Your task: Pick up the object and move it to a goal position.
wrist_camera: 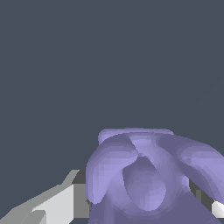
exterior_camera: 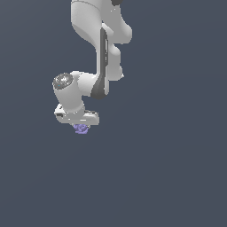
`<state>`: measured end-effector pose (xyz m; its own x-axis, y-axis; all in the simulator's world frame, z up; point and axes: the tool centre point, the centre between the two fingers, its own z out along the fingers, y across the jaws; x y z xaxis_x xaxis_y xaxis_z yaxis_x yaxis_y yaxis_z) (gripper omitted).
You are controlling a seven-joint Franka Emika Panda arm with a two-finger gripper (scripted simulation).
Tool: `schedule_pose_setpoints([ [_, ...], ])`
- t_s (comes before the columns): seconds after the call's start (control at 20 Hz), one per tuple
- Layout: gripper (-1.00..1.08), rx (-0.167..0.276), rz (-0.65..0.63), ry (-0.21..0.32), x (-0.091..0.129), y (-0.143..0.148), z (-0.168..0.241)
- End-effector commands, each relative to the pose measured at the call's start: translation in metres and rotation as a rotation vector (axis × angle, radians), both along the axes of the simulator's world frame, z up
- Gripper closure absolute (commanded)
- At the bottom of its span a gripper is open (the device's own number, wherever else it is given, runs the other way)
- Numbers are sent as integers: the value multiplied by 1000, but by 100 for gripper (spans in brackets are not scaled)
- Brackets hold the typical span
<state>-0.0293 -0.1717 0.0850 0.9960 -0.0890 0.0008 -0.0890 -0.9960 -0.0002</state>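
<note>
The object (exterior_camera: pixel 81 129) is a small lavender-purple knobbly lump sitting right under the white hand in the exterior view. In the wrist view the object (wrist_camera: pixel 144 175) fills the space between the two fingers, and its swirled lobes hide most of them. My gripper (exterior_camera: pixel 81 126) points down and is shut on the object. One grey-white finger (wrist_camera: pixel 57 205) presses against one side of the lump, and a sliver of the other finger (wrist_camera: pixel 217 208) shows at the opposite side. The gripper also shows in the wrist view (wrist_camera: pixel 140 212).
The white arm (exterior_camera: pixel 99 53) comes down from the top of the exterior view. A plain dark blue-grey ground (exterior_camera: pixel 168 168) lies all around. No goal marker shows.
</note>
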Motion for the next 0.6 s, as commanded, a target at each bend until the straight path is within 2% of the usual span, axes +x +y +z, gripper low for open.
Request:
schedule_pose_setpoints([
  [0.0, 108, 0, 2, 0, 1, -24, 5],
  [0.25, 108, 0, 2, 1, 3, -56, 10],
  [0.55, 108, 0, 2, 1, 4, -69, 13],
])
